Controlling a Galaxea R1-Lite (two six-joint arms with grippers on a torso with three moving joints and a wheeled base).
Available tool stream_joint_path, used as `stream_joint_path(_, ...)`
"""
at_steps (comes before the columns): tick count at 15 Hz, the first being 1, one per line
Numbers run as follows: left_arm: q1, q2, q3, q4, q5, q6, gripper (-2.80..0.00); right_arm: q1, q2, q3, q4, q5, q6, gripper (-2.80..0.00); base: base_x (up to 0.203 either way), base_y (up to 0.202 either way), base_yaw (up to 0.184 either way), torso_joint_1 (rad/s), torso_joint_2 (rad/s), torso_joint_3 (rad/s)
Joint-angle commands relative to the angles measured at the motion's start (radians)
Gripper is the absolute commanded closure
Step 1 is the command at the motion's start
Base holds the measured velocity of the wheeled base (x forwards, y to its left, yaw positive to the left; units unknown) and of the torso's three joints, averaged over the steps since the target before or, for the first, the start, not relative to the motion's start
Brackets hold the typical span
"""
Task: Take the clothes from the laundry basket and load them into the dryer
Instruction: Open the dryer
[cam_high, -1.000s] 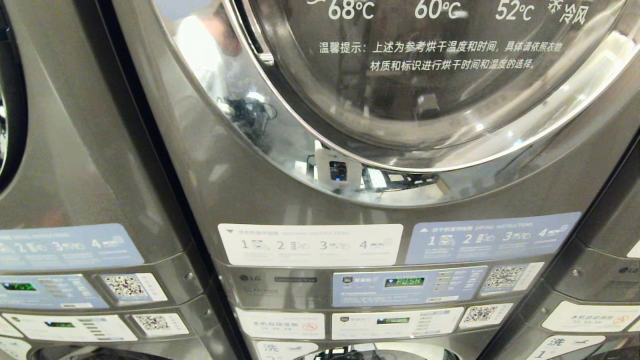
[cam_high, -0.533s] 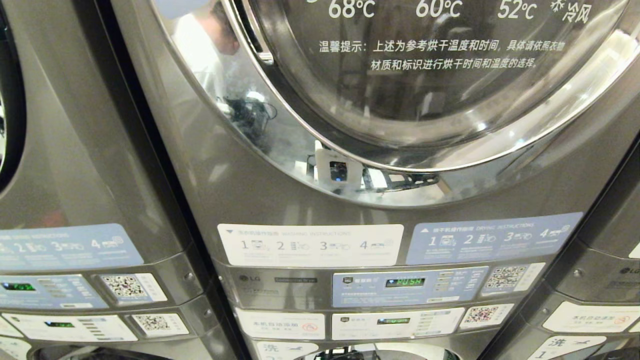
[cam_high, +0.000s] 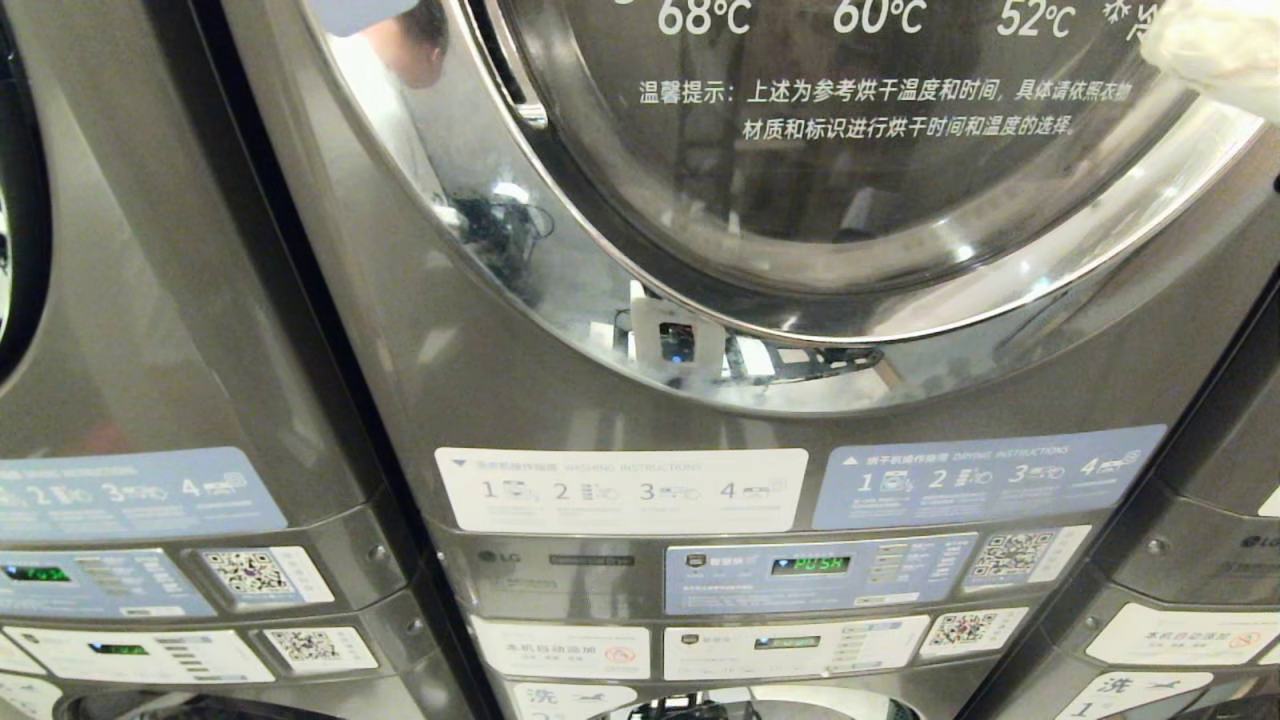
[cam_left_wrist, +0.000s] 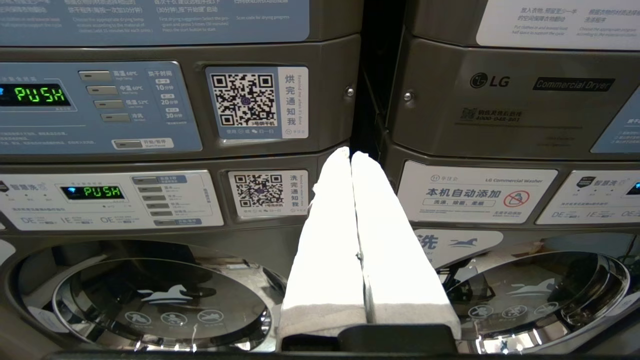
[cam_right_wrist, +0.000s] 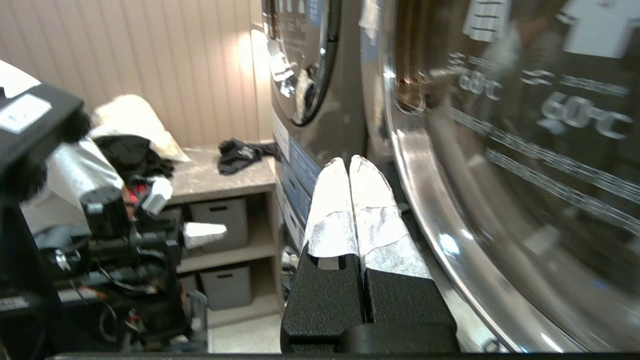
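Observation:
The grey dryer fills the head view, its round glass door (cam_high: 850, 180) closed inside a chrome rim. The white-wrapped fingers (cam_high: 1215, 50) of my right gripper show at the top right of that view, in front of the door's edge. In the right wrist view the right gripper (cam_right_wrist: 348, 162) is shut and holds nothing, close beside the door's chrome rim (cam_right_wrist: 425, 200). My left gripper (cam_left_wrist: 350, 152) is parked low, shut and holding nothing, facing the control panels (cam_left_wrist: 100, 105). The laundry basket is out of view.
Grey machines stand on both sides of the dryer (cam_high: 150, 300). In the right wrist view a counter (cam_right_wrist: 220, 177) with grey bins beneath carries a black garment (cam_right_wrist: 240, 150) and a pile of dark and pale clothes (cam_right_wrist: 130, 145). Washer doors (cam_left_wrist: 160, 295) sit below the panels.
The right gripper's white fingers have risen into the top right of the head view, where they were absent before. The dryer door stays closed.

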Motion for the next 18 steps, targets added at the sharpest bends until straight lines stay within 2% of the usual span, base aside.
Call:
stream_joint_path(1,0.0,0.0,0.0,0.0,0.0,0.0,0.0,0.12,0.05,-0.012,-0.018,-0.123,-0.011,0.0,0.0,0.0,0.0,0.0,0.0,0.0)
stream_joint_path(3,0.0,0.0,0.0,0.0,0.0,0.0,0.0,0.197,0.133,-0.043,-0.061,-0.259,-0.032,0.0,0.0,0.0,0.0,0.0,0.0,0.0)
stream_joint_path(5,0.0,0.0,0.0,0.0,0.0,0.0,0.0,0.257,0.203,-0.097,-0.091,-0.352,-0.037,0.0,0.0,0.0,0.0,0.0,0.0,0.0)
stream_joint_path(9,0.0,0.0,0.0,0.0,0.0,0.0,0.0,0.287,0.356,-0.244,-0.097,-0.494,-0.035,0.0,0.0,0.0,0.0,0.0,0.0,0.0)
stream_joint_path(12,0.0,0.0,0.0,0.0,0.0,0.0,0.0,0.294,0.444,-0.349,-0.089,-0.519,-0.036,0.0,0.0,0.0,0.0,0.0,0.0,0.0)
stream_joint_path(18,0.0,0.0,0.0,0.0,0.0,0.0,0.0,0.324,0.566,-0.522,-0.07,-0.519,-0.04,0.0,0.0,0.0,0.0,0.0,0.0,0.0)
